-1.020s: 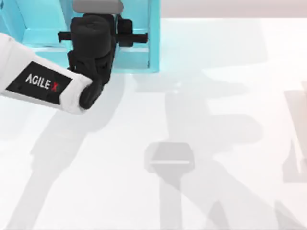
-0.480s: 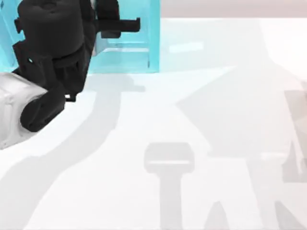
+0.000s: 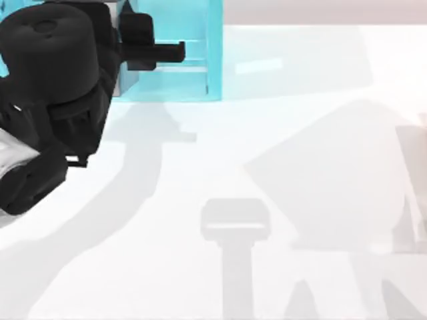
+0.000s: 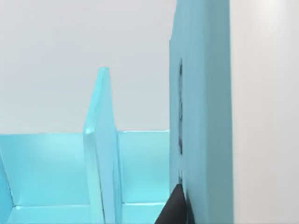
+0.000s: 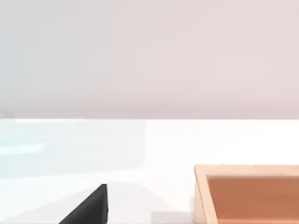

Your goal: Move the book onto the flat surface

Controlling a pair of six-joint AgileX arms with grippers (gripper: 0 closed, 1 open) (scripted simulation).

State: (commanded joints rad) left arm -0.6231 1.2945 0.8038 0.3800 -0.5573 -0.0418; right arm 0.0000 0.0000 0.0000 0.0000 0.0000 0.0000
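From above we count one arm, one shelf and one book. My left gripper (image 3: 159, 51) hangs over the far left of the flat surface (image 3: 313, 87), in front of the turquoise shelf (image 3: 214, 60). Under it a teal corner with a pale edge pokes out, which we take for the book (image 3: 128, 81).

In the left wrist view we see one book (image 4: 205, 116), standing upright as a tall teal-blue slab, darker than the shelf (image 4: 46, 168) behind it. A narrow side of it carries dark marks. One black finger (image 4: 175, 210) presses against its lower end, so the left gripper is pinching the book. One divider (image 4: 100, 154) splits the shelf into two compartments.

In the right wrist view my right gripper (image 5: 93, 210) sits low over the white tabletop, near one wooden box (image 5: 243, 186). Whether it is spread or pressed together we cannot tell.
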